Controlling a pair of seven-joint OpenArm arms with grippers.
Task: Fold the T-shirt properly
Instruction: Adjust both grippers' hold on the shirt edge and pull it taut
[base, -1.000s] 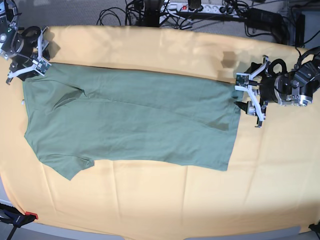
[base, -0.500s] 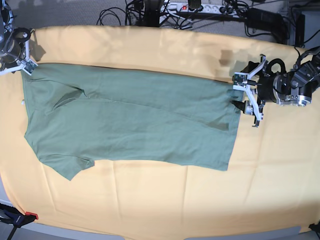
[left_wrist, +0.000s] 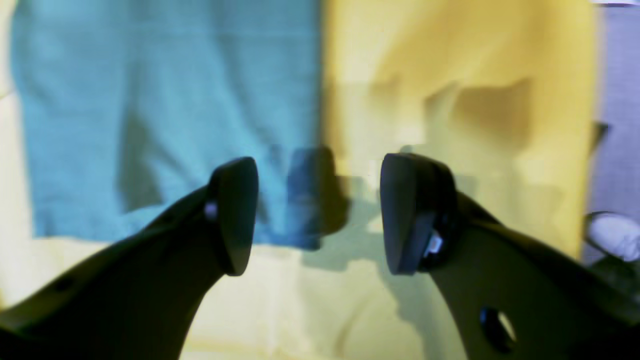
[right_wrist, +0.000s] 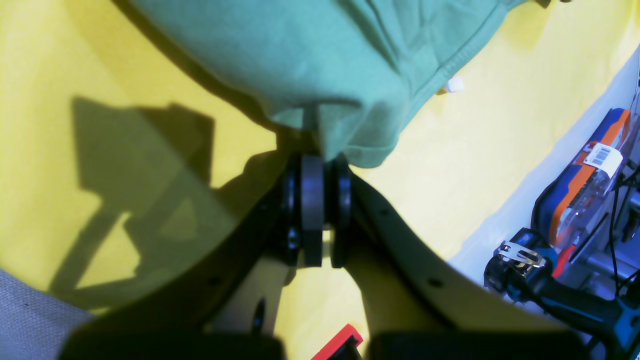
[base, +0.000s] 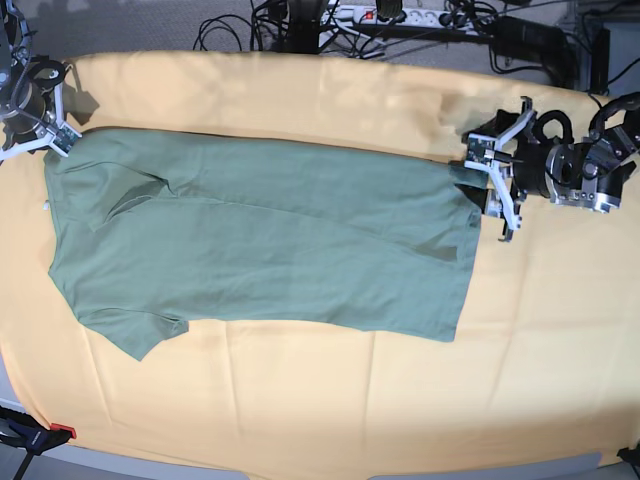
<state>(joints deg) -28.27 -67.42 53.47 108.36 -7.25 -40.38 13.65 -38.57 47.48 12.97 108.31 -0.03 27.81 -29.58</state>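
Observation:
The sage-green T-shirt (base: 260, 240) lies spread flat on the orange-yellow table cloth (base: 300, 400), neck end to the left and hem to the right. My right gripper (base: 58, 137) is at the shirt's far left corner. The right wrist view shows that gripper (right_wrist: 317, 200) shut, with a fold of the T-shirt (right_wrist: 325, 50) pinched between its pads. My left gripper (base: 483, 188) hangs at the hem's far corner. In the left wrist view the left gripper (left_wrist: 320, 215) stands wide open, and the T-shirt (left_wrist: 150, 100) corner lies below the gap, untouched.
Cables and a power strip (base: 400, 15) lie beyond the table's far edge. A red clamp (base: 60, 432) sits at the near left corner. A blue-and-orange tool (right_wrist: 580, 170) lies off the cloth's edge. A small white tag (right_wrist: 452, 84) pokes out by the neckline.
My right gripper has shut on the shirt's far left corner after shifting left. My left gripper has edged up and in over the hem corner, still open.

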